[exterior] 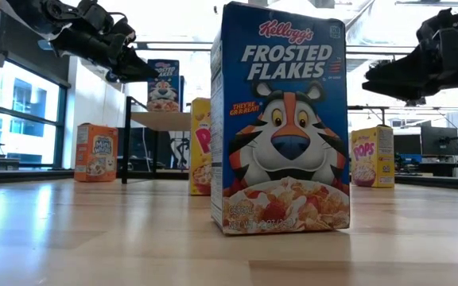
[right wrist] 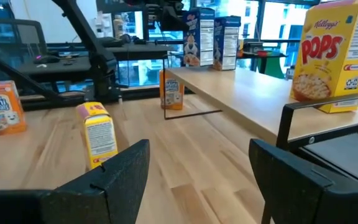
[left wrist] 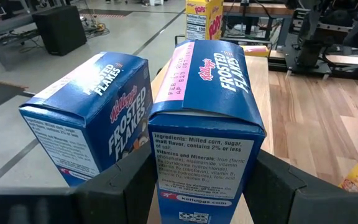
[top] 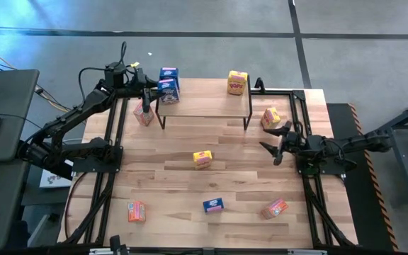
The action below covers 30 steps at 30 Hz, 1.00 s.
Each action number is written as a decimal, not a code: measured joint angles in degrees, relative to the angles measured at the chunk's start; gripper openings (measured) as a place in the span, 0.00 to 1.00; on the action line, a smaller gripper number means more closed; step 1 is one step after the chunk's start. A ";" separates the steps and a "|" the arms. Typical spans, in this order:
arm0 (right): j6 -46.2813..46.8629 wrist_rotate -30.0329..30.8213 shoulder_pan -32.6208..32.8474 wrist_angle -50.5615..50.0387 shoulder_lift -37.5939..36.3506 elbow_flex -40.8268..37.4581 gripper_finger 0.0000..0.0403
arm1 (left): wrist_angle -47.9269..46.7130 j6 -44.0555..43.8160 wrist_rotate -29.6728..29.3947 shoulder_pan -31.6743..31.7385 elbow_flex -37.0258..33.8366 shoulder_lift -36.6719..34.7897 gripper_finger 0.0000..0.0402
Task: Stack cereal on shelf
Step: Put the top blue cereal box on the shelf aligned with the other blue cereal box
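The shelf (top: 204,106) stands at the table's far middle. Two blue cereal boxes stand on its left end. My left gripper (top: 151,91) is shut on the nearer blue box (left wrist: 207,93), with the other blue box (left wrist: 92,118) just beyond it. A yellow box (top: 237,82) stands on the shelf's right end. My right gripper (top: 278,146) hovers open over the table, right of the shelf and near another yellow box (top: 270,117). An orange-red box (top: 144,113) stands on the table by the shelf's left legs. My left gripper pinches the nearer blue box between its two fingers (left wrist: 123,180), one on each broad face, on the upper half of the box (left wrist: 160,168). The fingers come level from the table's left side. The box is upright at the shelf's left end; its base is out of the wrist view.
Loose boxes lie on the table: yellow at the centre (top: 202,159), blue near the front (top: 213,205), orange-red at front left (top: 136,210) and front right (top: 275,208). Bare wood lies between them. The middle of the shelf top (right wrist: 247,87) is bare.
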 joint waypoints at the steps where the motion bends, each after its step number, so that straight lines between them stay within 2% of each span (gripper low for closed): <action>1: 0.06 0.00 -0.01 -0.89 -0.69 0.00 0.67 | 0.01 0.00 0.00 0.00 0.00 0.00 0.49; 9: 1.52 -1.75 0.01 -3.49 -4.64 0.02 0.67 | 0.01 0.11 0.02 -0.09 0.00 0.00 0.49; 20: 1.66 -3.42 0.01 -3.68 -4.07 0.04 0.67 | 0.08 3.32 -0.40 -0.11 0.00 0.03 0.49; 30: 1.49 -3.42 0.01 -3.72 -4.05 0.04 0.67 | 1.52 5.90 -0.15 -0.11 0.13 3.70 0.49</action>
